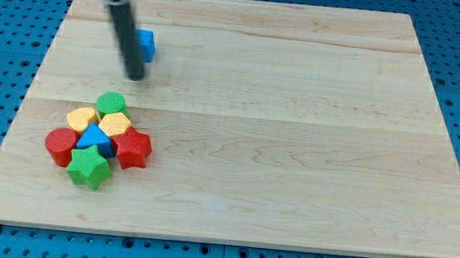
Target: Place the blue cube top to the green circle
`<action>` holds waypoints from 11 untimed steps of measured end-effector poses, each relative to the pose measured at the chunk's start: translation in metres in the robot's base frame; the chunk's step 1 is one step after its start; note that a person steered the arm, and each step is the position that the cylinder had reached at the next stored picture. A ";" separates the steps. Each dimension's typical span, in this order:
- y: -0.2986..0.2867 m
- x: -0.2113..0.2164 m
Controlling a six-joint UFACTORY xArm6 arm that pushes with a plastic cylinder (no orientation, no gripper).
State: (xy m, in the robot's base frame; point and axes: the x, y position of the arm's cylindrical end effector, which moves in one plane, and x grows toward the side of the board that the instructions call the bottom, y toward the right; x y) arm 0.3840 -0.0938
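Note:
The blue cube lies near the board's top left, partly hidden behind my rod. My tip is moving just over the board, just below and slightly left of the cube. The green circle sits lower down, at the top of a cluster of blocks, below and left of my tip. The cube is well above the green circle, a little to its right.
The cluster at lower left holds a yellow block, a yellow hexagon, a red cylinder, a blue triangle, a red star and a green star. The wooden board lies on a blue pegboard.

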 end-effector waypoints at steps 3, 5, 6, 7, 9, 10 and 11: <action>0.017 -0.091; -0.054 -0.043; -0.053 -0.007; -0.014 -0.035; -0.043 0.017; -0.044 0.041; -0.034 0.047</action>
